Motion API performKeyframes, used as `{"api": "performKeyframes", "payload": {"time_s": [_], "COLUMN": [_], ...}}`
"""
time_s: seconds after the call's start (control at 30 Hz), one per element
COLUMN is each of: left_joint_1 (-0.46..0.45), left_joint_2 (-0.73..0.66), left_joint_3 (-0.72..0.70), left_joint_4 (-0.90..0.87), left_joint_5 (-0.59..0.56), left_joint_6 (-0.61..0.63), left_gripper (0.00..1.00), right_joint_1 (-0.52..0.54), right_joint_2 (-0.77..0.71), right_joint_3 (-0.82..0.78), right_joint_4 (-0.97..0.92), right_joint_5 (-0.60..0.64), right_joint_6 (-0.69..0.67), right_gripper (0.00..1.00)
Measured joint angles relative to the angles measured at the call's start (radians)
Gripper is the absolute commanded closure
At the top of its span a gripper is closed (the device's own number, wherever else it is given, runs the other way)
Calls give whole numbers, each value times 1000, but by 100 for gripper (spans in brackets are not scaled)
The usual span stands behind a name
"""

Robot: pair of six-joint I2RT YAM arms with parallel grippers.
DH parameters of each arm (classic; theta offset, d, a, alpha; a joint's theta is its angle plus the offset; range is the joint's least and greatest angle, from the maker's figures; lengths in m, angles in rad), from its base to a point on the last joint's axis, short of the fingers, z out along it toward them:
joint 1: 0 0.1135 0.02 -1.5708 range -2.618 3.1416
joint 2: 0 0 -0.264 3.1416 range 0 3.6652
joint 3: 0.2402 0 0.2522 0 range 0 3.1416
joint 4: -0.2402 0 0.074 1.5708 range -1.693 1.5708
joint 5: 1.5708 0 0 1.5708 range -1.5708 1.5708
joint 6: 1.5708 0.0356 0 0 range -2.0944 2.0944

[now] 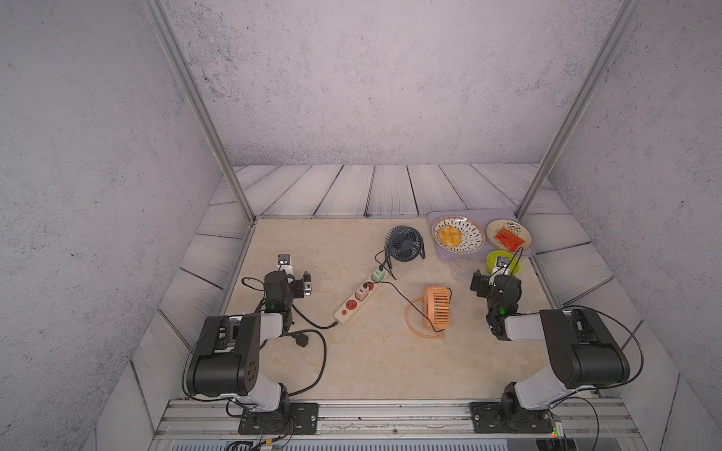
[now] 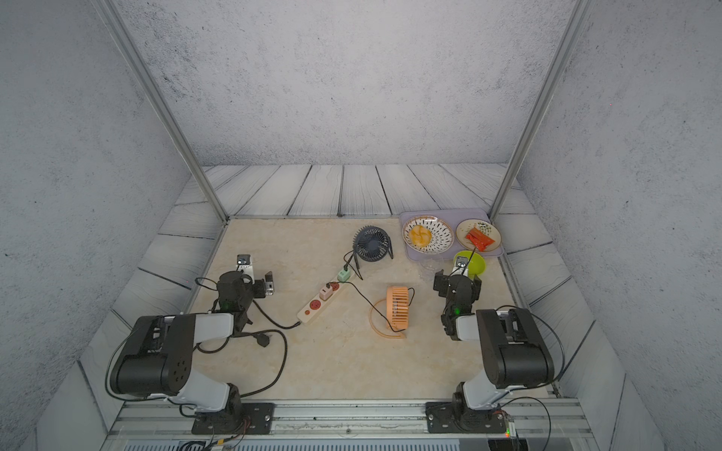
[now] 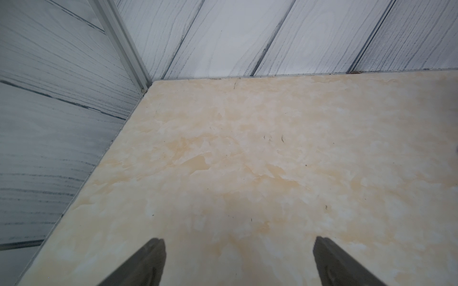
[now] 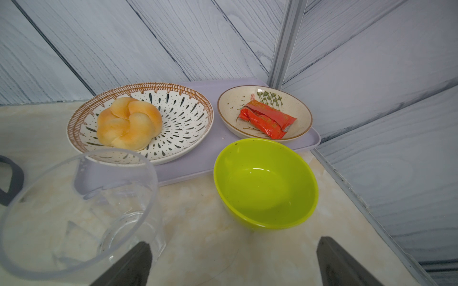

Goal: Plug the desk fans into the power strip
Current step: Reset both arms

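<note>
I can read no words, numbers or brand marks in any view. The packet [image 4: 266, 120] on the small plate [image 4: 230, 104], right of centre in both top views, has faint marks on its red wrapper, but they are too blurred for me to make out. The power strip [image 1: 353, 302], near the middle of the frame in both top views, shows too small for me to read any marking on it.
</note>
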Motion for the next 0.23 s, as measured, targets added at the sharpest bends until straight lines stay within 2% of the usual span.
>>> {"api": "performKeyframes", "payload": {"time_s": [0.23], "left_joint_1": [0], "left_joint_2": [0], "left_joint_3": [0], "left_joint_4": [0], "left_joint_5": [0], "left_joint_6": [0], "left_gripper": [0], "right_joint_1": [0], "right_joint_2": [0], "right_joint_3": [0], "right_joint_4": [0], "right_joint_5": [0], "right_joint_6": [0], "right_gripper": [1]}}
